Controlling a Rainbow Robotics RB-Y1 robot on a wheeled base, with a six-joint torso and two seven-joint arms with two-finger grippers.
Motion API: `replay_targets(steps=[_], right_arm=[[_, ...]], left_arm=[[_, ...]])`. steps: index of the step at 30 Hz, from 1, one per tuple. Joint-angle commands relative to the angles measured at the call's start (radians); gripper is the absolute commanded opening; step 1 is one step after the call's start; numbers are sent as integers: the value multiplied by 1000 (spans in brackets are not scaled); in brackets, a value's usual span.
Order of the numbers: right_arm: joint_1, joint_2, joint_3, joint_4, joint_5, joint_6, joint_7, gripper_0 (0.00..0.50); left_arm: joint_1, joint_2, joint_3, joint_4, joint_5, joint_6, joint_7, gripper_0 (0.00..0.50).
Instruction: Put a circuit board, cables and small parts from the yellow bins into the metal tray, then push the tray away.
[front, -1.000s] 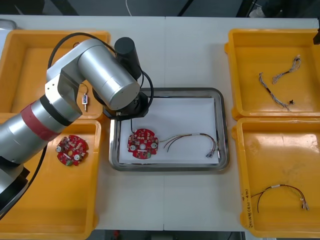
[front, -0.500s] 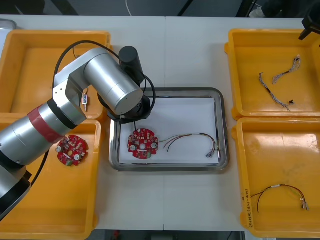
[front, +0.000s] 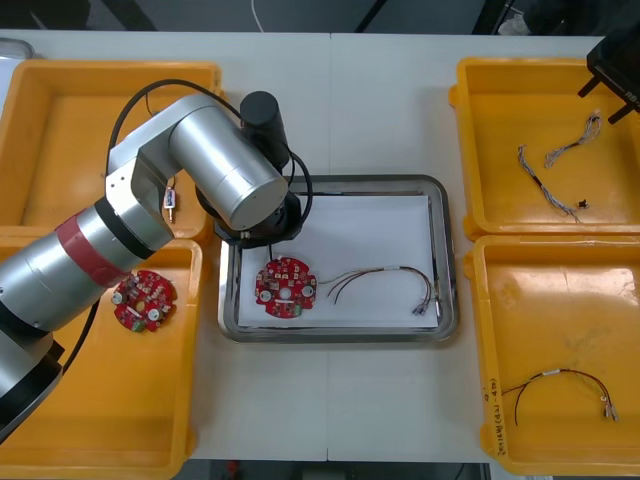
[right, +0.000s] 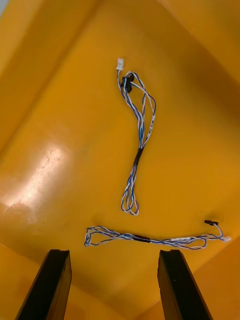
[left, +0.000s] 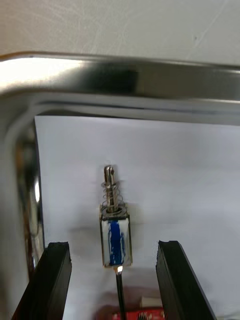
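Observation:
My left gripper stands open low over the metal tray, at its left end. A small metal part with a spring and a blue stripe lies free on the white lining between the fingers. A round red circuit board and a red and yellow cable lie in the tray. In the front view the left arm covers its own gripper. My right gripper hangs open over the far right yellow bin, above two twisted blue and white cables.
A second circuit board lies in the near left bin. Another small metal part sits in the far left bin. The near right bin holds a black and red cable.
My left gripper has opened and let go of the small metal part in the tray. The right gripper has come in over the far right bin.

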Motion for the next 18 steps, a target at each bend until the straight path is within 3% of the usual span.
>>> replay_targets(steps=[1, 13, 18], right_arm=[[-106, 6, 10, 97, 16, -58, -92, 500], [-193, -27, 8, 329, 34, -194, -123, 500], [-209, -33, 8, 364, 36, -211, -135, 500]], left_arm=[[5, -17, 80, -97, 16, 82, 108, 500], [-22, 3, 249, -209, 62, 293, 140, 500], [-45, 23, 316, -223, 75, 362, 157, 500]])
